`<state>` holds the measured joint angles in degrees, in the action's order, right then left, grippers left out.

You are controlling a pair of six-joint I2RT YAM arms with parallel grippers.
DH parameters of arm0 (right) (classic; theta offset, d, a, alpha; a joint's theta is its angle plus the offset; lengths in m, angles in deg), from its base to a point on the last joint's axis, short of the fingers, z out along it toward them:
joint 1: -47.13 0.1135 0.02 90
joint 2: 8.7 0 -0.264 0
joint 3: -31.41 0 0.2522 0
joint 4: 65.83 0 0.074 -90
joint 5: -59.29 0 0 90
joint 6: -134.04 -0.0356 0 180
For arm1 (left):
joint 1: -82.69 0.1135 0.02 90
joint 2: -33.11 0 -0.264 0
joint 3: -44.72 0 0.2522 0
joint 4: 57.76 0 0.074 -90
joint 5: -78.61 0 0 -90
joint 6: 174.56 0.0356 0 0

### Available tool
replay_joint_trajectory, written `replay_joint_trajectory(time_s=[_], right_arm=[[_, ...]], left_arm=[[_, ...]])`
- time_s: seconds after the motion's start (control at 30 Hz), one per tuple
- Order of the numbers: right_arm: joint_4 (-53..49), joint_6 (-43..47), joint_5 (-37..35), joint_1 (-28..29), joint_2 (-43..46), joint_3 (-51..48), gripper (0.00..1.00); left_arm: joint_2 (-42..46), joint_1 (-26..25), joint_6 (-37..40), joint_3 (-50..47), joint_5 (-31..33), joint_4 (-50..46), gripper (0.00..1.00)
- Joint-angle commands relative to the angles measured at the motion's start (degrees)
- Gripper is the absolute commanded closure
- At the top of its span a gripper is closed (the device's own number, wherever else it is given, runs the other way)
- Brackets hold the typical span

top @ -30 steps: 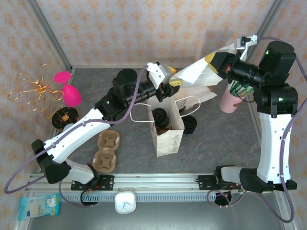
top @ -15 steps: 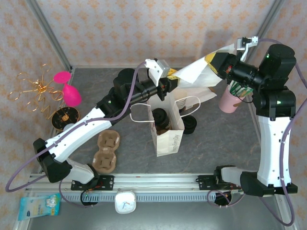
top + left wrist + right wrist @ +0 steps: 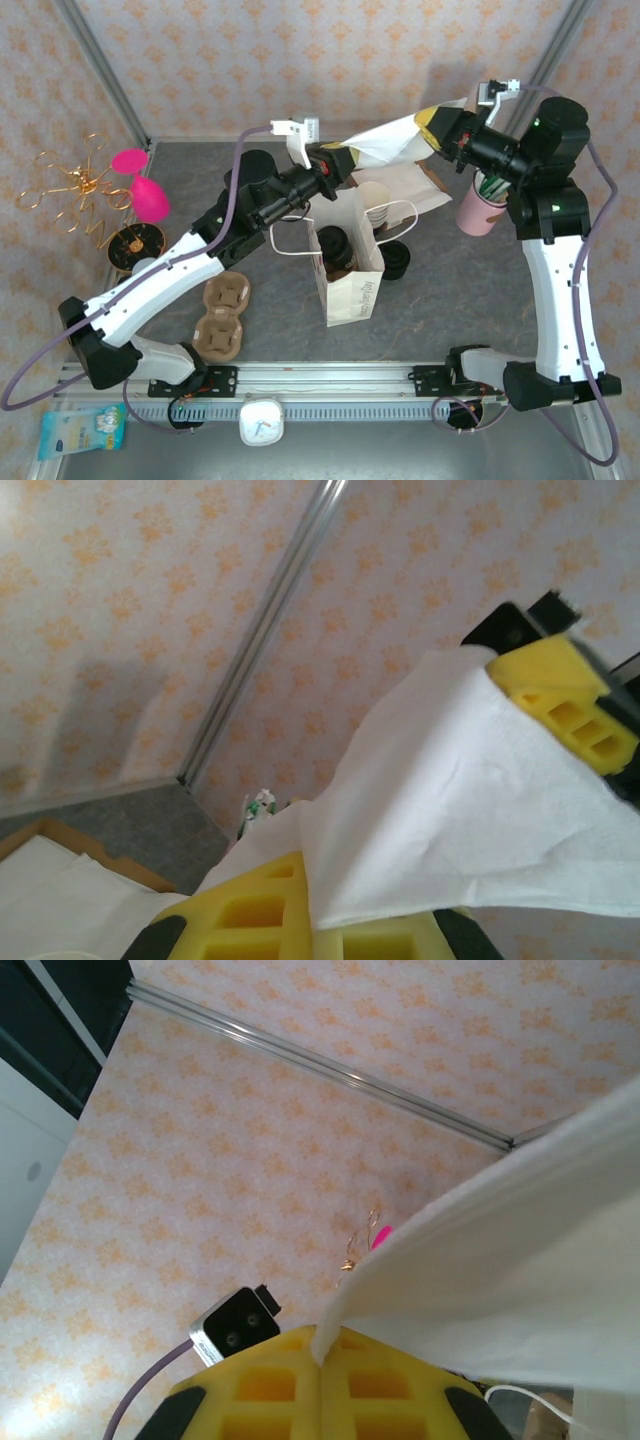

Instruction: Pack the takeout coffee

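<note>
Pink goblet [image 3: 150, 200] beside a gold wire stand [image 3: 88, 182] (left edge).

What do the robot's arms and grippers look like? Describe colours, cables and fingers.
The left arm and right arm have white links with black joints. A purple cable trails each. The left gripper and right gripper have yellow fingers with rectangular recesses.

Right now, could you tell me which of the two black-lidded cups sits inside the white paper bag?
The left cup, visible through the open top of the bag; the other cup stands outside on the table, beside the bag's right wall.
</note>
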<state>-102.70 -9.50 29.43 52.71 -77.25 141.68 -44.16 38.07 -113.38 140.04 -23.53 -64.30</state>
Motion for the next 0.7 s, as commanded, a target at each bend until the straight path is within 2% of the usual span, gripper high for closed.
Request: replay_joint_trajectory(time_s=[0.0, 0.1, 0.17, 0.23, 0.3, 0.33, 0.47, 0.57, 0.67], right_arm=[[12.64, -5.30, -3.47, 1.36, 3.25, -2.77, 1.00], [13.57, -6.61, -7.83, 4.83, 4.06, -4.34, 1.00], [13.10, -6.64, -9.06, 6.18, 4.75, -5.24, 1.00], [13.04, -6.63, -9.96, 6.19, 5.93, -6.29, 0.92], [11.96, -5.07, -10.00, 6.19, 5.97, -4.95, 0.77], [9.58, -2.64, -9.25, 6.17, 5.01, -2.85, 0.71], [-8.32, 12.22, -10.92, 5.52, -2.49, 10.90, 0.57], [-11.55, 17.93, -11.65, 5.28, -5.32, 12.55, 0.47], [-11.25, 18.61, -11.34, 5.22, -7.72, 11.84, 0.47]], left_arm=[[2.86, -0.28, -11.68, -1.78, 3.92, 3.96, 1.00], [3.27, -1.79, -13.69, -1.95, 6.78, 4.57, 1.00], [2.34, -1.79, -13.28, 0.33, 7.84, 1.12, 1.00], [1.13, -1.79, -11.59, 3.68, 10.42, -4.54, 1.00], [1.07, -1.66, -9.74, 3.90, 10.79, -4.74, 1.00], [1.08, -1.35, -9.59, 3.78, 9.81, -4.86, 1.00], [1.21, -0.56, -10.96, 3.96, 3.49, -5.80, 1.00], [2.40, -0.64, -13.18, 3.61, -1.07, -6.71, 1.00], [2.20, -0.60, -15.96, 4.47, -6.21, -9.25, 1.00]])
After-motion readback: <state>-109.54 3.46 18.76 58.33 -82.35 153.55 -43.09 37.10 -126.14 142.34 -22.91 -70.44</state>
